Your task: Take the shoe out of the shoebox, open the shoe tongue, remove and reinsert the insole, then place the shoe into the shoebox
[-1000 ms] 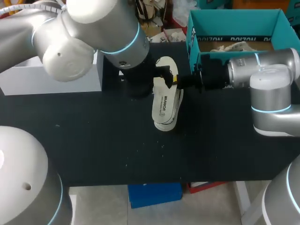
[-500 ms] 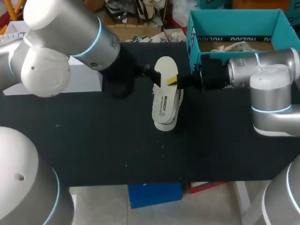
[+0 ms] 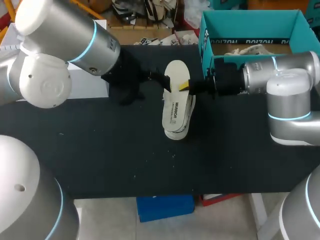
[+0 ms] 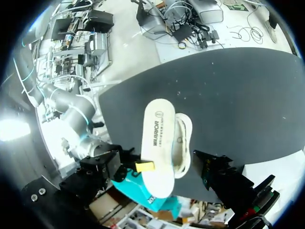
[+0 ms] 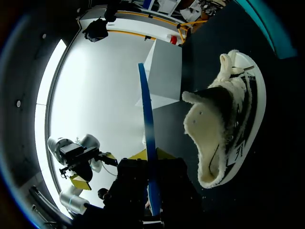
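Observation:
A white shoe (image 3: 188,115) stands on its sole on the black table (image 3: 100,150), its fleecy lining showing in the right wrist view (image 5: 214,129). The white insole (image 3: 174,107) is held about flat over it, and my right gripper (image 3: 186,86) is shut on its rim. In the right wrist view the insole (image 5: 147,143) shows edge-on as a thin blue strip between the yellow tips of the right gripper (image 5: 151,157). My left gripper (image 3: 162,80) is open just left of the insole's top end, holding nothing. From the left wrist the insole (image 4: 155,138) covers most of the shoe (image 4: 185,143).
The teal shoebox (image 3: 250,20) stands at the back right behind my right arm, with crumpled paper inside. A white box (image 3: 92,82) sits at the back left under my left arm. The black tabletop in front of the shoe is bare.
My left arm has swung back to the left, its open gripper drawing off the insole's top end. The right gripper, insole and shoe have not moved.

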